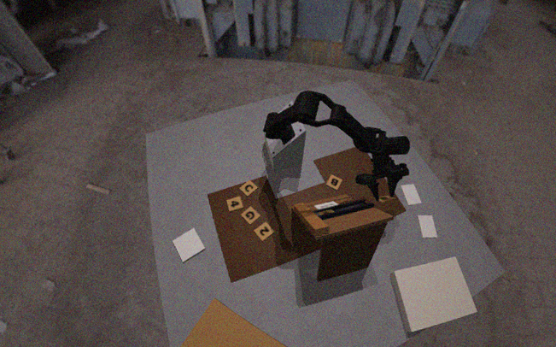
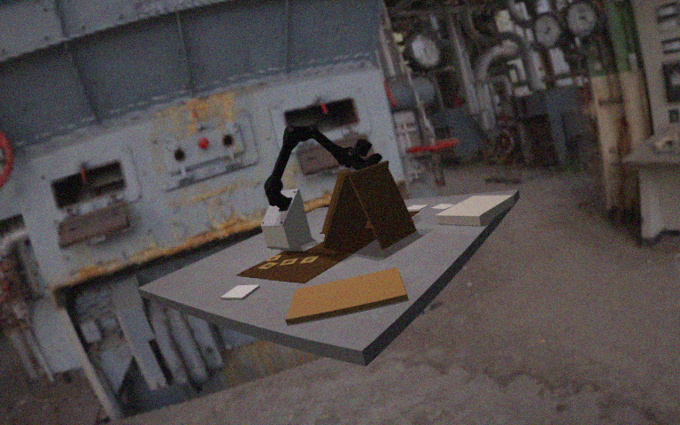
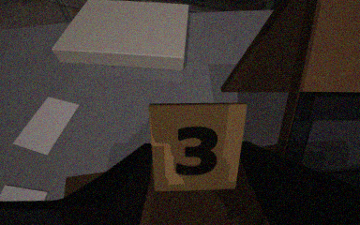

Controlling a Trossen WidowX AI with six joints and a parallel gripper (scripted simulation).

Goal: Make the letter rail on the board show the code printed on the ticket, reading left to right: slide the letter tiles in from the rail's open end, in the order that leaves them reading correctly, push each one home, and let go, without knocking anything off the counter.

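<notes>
The black metal tool (image 1: pixel 385 196) (image 3: pixel 197 147) was part-closed on the square tan tile marked 3 (image 3: pixel 197 147), beside the brown wooden board's (image 1: pixel 352 222) (image 2: pixel 383 205) end; lining it up squarely before sliding seemed wise.

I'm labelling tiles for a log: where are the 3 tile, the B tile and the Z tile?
3 tile (image 3: pixel 197 151): wrist view, its numeral.
B tile (image 1: pixel 334 182): top view, its middle.
Z tile (image 1: pixel 263 231): top view, its middle.

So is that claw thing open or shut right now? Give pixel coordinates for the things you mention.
Shut on the 3 tile (image 3: pixel 198 147): the wrist view shows the tile between the gripper's (image 1: pixel 385 196) (image 3: pixel 198 155) two dark fingers.
</notes>
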